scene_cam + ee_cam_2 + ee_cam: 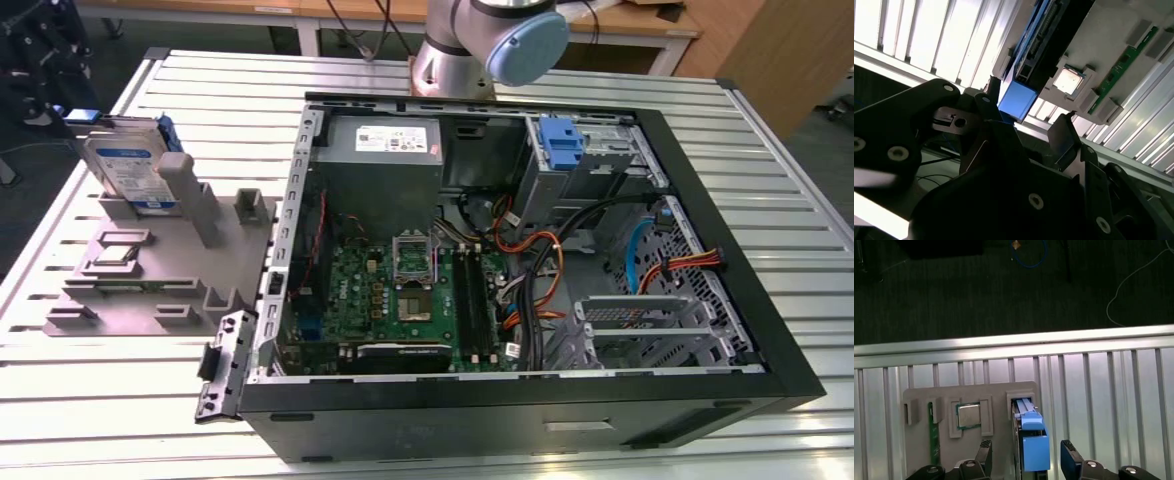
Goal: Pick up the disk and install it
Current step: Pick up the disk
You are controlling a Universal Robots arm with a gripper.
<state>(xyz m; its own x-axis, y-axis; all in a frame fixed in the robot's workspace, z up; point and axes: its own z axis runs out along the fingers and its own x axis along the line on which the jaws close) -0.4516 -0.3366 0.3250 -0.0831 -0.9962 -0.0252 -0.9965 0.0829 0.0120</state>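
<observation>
At the exterior view's upper left the disk is silver-grey with a white-and-blue label and blue frame, on a plain grey holder. The table is ribbed silver-white, the computer case black, its board green, the hand black.

surface: slatted metal table | on it: grey parts holder at the exterior view's left — open computer case

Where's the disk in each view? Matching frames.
Exterior view: disk upright in the grey fixture, at the exterior view's left.
First wrist view: disk edge-on in its slot.
Second wrist view: disk edge-on, blue end showing.
Shared landmark: silver chip on the fixture.
</observation>
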